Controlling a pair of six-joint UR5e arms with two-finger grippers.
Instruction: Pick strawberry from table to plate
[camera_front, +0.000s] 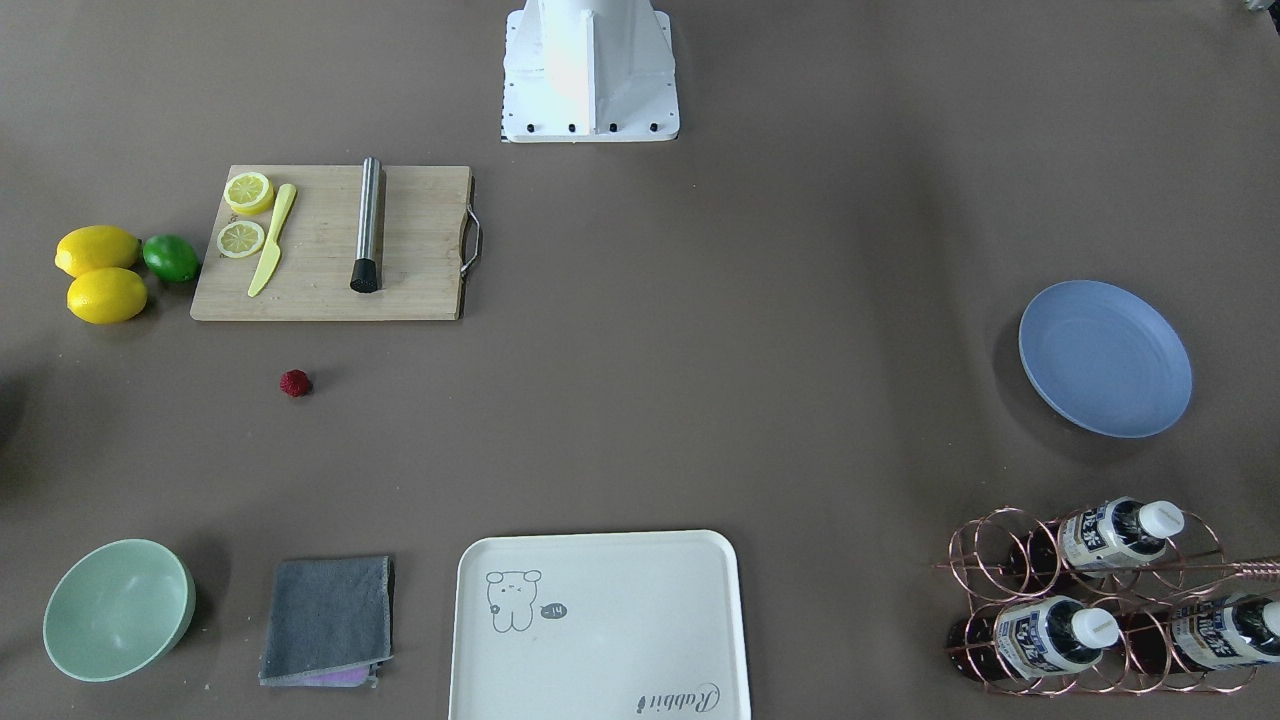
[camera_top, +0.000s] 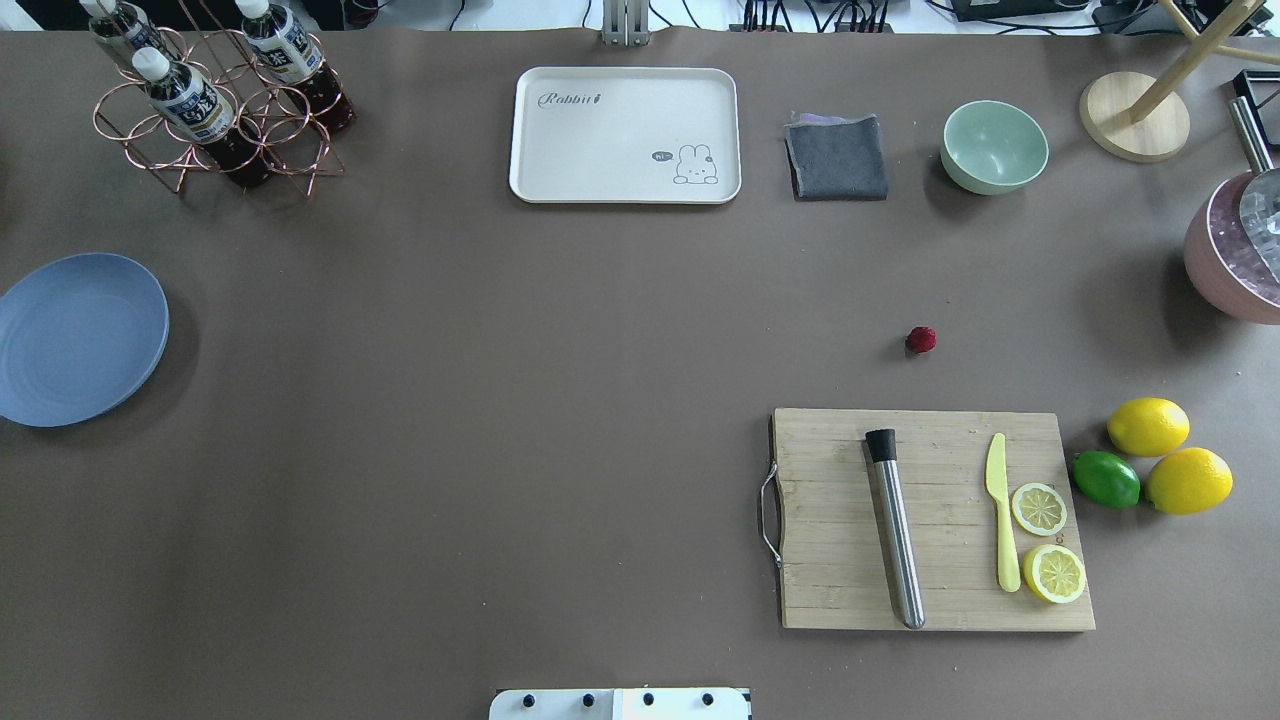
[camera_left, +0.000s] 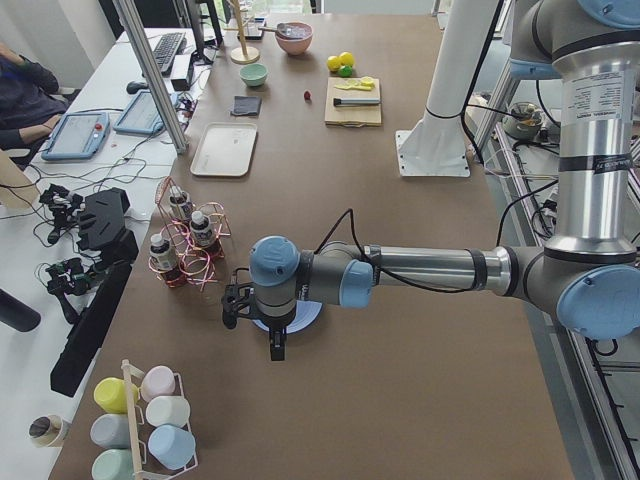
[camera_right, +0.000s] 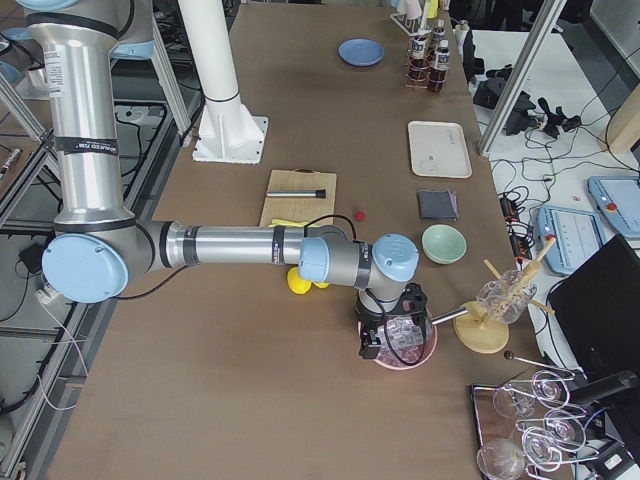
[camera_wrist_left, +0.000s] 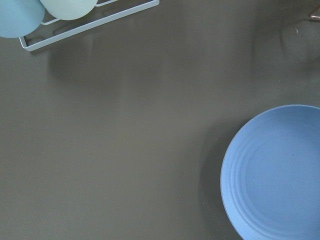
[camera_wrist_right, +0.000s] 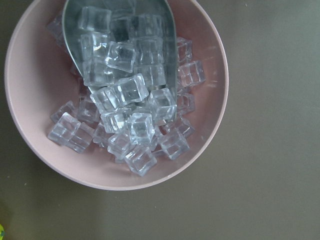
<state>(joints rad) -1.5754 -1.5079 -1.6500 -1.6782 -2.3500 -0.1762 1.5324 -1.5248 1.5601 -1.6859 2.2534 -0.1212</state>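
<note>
Strawberry (camera_top: 921, 340) sits on the bare counter (camera_top: 500, 400) in the robot's right half. It's near the far edge of the cutting board (camera_top: 930, 520) but not touching it. Two lemons (camera_top: 1148, 426) and a lime (camera_top: 1106, 479) sit just off the board's right side, apart from the berry.

Plate (camera_top: 80, 338) is at the opposite end, at the robot's left edge, well apart from the strawberry.

Left tool (camera_left: 277, 348) hangs pointing down over the plate's near rim, so the whole counter length lies between it and the berry. Its wrist camera gives you part of the plate and bare counter.

Right tool (camera_right: 388, 340) hangs over the pink bowl (camera_right: 425, 355) of ice cubes (camera_wrist_right: 130, 115) at the counter's right end. The strawberry is well apart from it, toward the counter's middle, but it's the nearer of the two tools. Its wrist camera looks straight down into the bowl, where a metal scoop (camera_wrist_right: 120, 30) lies in the ice.

You only get both tools from the side cameras, so I cannot tell how far either is open, but neither has hold of anything.
</note>
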